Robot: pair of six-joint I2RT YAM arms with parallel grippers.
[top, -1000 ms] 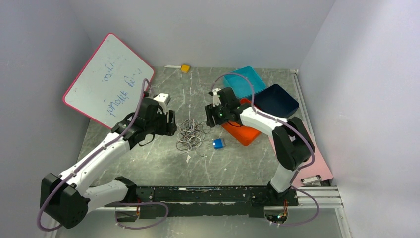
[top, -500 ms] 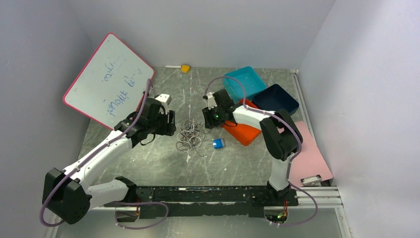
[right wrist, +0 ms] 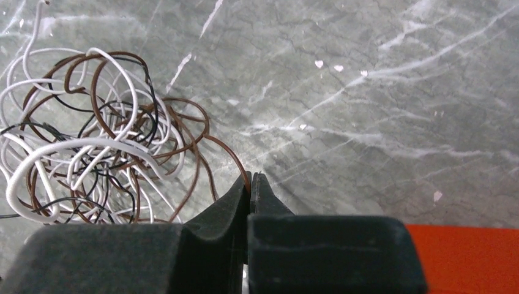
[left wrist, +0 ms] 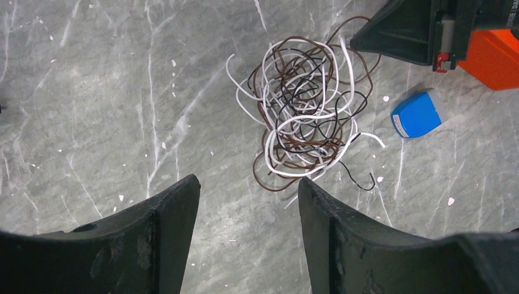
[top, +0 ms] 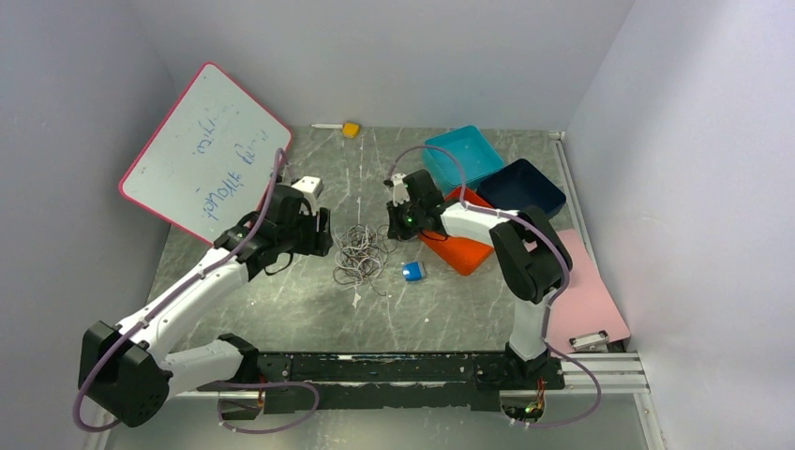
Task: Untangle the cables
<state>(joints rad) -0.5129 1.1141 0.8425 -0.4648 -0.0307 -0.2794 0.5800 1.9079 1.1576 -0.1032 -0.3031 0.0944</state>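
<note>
The cables [top: 359, 251] lie in one tangle of white, brown and black wires on the grey marble-patterned table. In the left wrist view the cables [left wrist: 303, 116] lie ahead of my left gripper [left wrist: 249, 187], which is open with only bare table between its fingers. From above, the left gripper [top: 323, 232] sits just left of the tangle. My right gripper [top: 398, 225] is at the tangle's right edge. Its jaws [right wrist: 251, 177] are shut, pinching a brown loop that runs out of the cables [right wrist: 92, 153].
A small blue block [top: 413, 271] lies right of the tangle. Behind the right gripper are an orange tray [top: 459, 246], a teal tray [top: 464, 153] and a dark blue tray [top: 525, 190]. A whiteboard [top: 202, 150] leans at the left; a pink board [top: 586, 300] lies at the right.
The right gripper moved slightly left to the tangle's edge and closed on a brown loop. The left gripper has barely shifted and stays open.
</note>
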